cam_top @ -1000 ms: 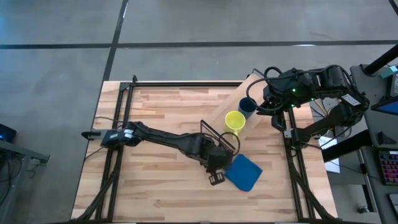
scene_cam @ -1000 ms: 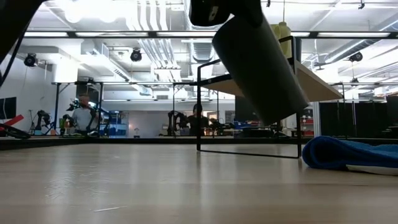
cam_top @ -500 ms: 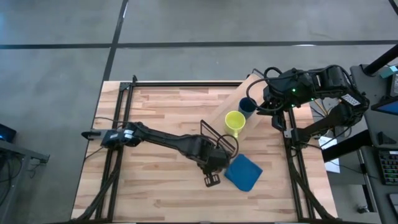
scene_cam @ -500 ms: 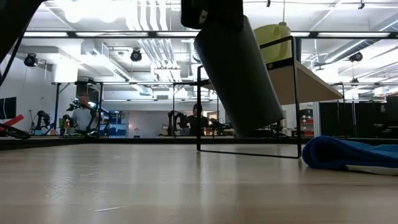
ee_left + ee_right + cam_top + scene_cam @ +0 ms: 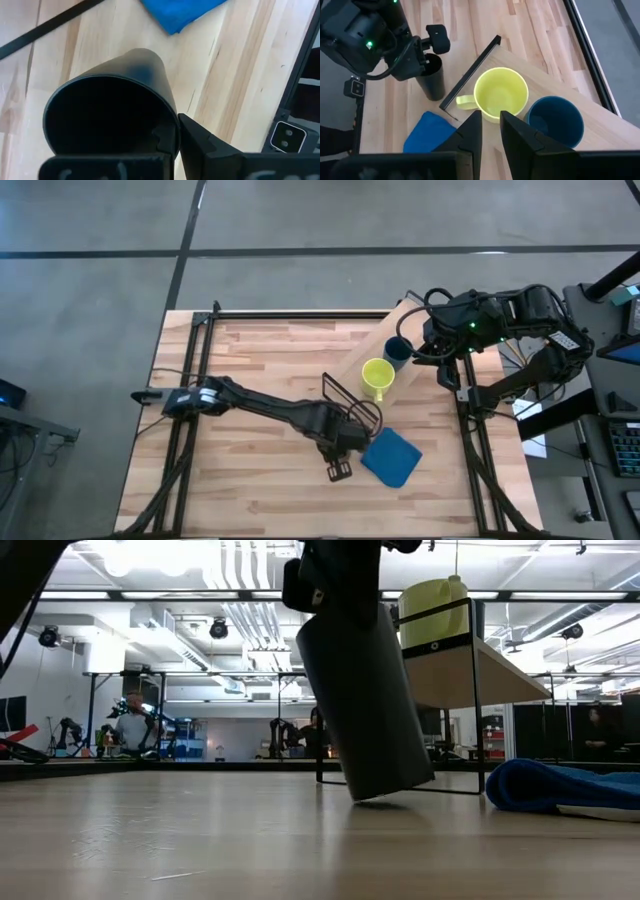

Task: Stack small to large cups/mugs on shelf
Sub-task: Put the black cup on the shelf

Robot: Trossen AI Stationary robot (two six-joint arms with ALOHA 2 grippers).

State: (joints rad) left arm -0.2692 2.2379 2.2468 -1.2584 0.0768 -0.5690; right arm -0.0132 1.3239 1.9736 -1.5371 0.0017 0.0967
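Observation:
My left gripper (image 5: 340, 442) hangs over the middle of the table, shut on the tall black cup (image 5: 360, 700), next to the shelf's near end. The shelf (image 5: 350, 365) is a light board on a thin black frame that runs aslant toward the far right corner. The yellow mug (image 5: 377, 377) and the dark blue cup (image 5: 397, 350) stand upright side by side on the board. My right gripper (image 5: 490, 120) waits above the shelf's far right part and is open by a narrow gap, above both cups and touching nothing. My left gripper holds the black cup by its rim (image 5: 172, 150), one finger (image 5: 162, 137) inside the mouth and one finger (image 5: 200, 145) outside the wall. It comes from above. The cup hangs tilted below it, with the base's lower edge (image 5: 385, 795) at the tabletop.
A flat blue pad (image 5: 392, 457) lies on the table just right of the black cup. The shelf's black end frame (image 5: 400, 780) stands close behind the cup. The table's left half (image 5: 240, 470) is bare wood. People and equipment show far beyond the table.
My left gripper has come down and moved a little toward the table's left, still shut on the black cup. The cup, which hung clear and more steeply tilted in front of the shelf, has sunk until its base's edge reaches the tabletop, and it now stands straighter.

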